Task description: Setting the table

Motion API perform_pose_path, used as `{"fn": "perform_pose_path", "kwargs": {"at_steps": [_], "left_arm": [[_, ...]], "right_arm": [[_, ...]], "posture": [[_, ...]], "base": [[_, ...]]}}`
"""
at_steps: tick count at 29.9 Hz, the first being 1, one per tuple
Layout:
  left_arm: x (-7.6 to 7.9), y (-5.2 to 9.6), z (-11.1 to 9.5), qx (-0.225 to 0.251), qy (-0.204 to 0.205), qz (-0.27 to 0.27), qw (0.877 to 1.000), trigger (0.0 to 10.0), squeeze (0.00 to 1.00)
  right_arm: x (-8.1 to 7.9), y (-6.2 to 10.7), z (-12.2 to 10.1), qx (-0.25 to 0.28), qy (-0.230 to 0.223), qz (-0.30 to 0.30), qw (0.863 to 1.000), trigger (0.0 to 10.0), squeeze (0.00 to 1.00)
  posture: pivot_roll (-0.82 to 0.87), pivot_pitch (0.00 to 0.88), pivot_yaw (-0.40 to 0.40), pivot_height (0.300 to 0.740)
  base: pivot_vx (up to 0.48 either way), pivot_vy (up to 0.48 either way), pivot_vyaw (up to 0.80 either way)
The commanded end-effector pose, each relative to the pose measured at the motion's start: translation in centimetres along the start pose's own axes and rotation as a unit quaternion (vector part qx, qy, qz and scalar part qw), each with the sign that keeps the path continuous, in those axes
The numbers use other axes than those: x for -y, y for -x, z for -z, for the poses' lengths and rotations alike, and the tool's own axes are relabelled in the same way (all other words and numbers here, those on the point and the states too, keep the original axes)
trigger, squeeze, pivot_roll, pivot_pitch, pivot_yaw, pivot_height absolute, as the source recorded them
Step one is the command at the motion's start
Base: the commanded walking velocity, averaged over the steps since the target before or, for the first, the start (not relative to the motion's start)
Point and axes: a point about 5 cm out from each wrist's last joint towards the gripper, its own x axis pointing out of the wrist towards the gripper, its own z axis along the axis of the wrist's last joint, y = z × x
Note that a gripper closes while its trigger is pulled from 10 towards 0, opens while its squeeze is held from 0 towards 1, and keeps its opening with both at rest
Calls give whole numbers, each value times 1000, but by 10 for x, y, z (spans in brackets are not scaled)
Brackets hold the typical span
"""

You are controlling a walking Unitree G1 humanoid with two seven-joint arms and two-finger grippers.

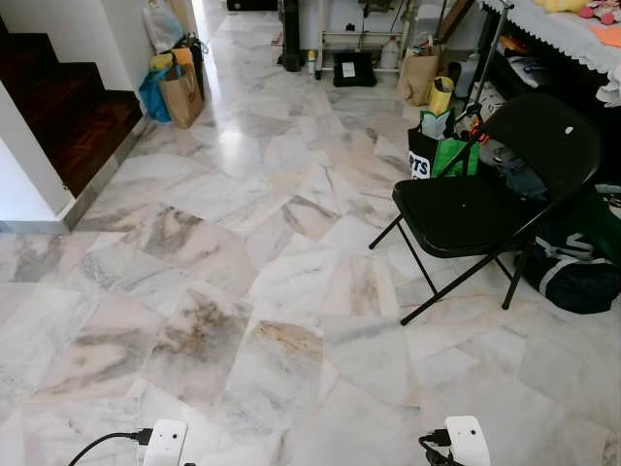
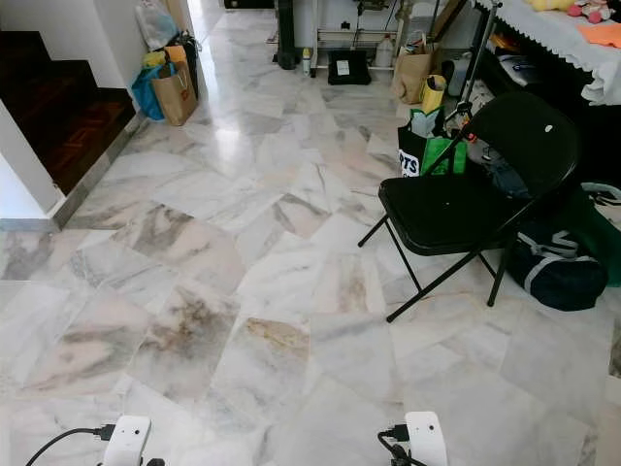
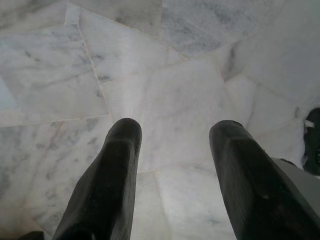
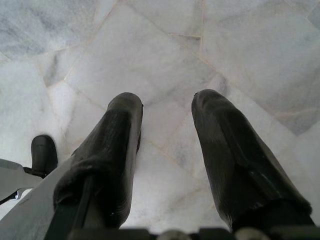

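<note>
Left gripper (image 3: pixel 175 145) and right gripper (image 4: pixel 167 125) are hung low over the marble floor (image 1: pixel 243 243), jaws spread, nothing pinched. No tableware is made out yet. The worktop (image 1: pixel 568 34), white cloth w/ lace edge, is seen far right behind a black folding chair (image 1: pixel 485 194). Tableware is judged prob. fragile, slippery; rims to be gripped.

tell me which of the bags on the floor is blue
The blue bag by the dark stairs, tucked behind the brown paper bag. The other paper bag is brown, the one beside the chair green.
</note>
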Motion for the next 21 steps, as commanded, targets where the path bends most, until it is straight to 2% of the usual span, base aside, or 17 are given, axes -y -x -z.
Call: {"fn": "perform_pose_path", "kwargs": {"at_steps": [1, 2, 5, 14, 17, 21], "left_arm": [[10, 1, 1, 22, 72, 20, 997, 10000, 0], [10, 1, 2, 18, 71, 18, 997, 10000, 0], [8, 1, 5, 13, 80, 14, 997, 10000, 0], [8, 1, 3, 18, 68, 12, 997, 10000, 0], [7, 1, 3, 15, 47, 10, 999, 10000, 0], [7, 1, 0, 25, 28, 2, 999, 10000, 0]], "right_arm": [[-1, -2, -10, 33, -198, 7, 980, 10000, 0], [0, -2, -10, 35, -203, 9, 979, 10000, 0], [0, -2, -9, 26, -180, 6, 983, 10000, 0], [-10, -1, 3, 0, -167, -2, 986, 10000, 0], [-15, -1, 6, -5, -150, -6, 989, 10000, 0], [-16, -1, 6, -4, -153, -4, 988, 10000, 0]], "posture": [[138, 0, -118, 740], [138, 0, -118, 740], [138, 0, -116, 740], [153, 0, -121, 740], [152, 0, -121, 740], [154, 0, -123, 740]], "base": [[0, 0, -800], [0, 0, -800], [0, 0, -800], [0, 0, -800], [0, 0, -800], [0, 0, -800]]}}
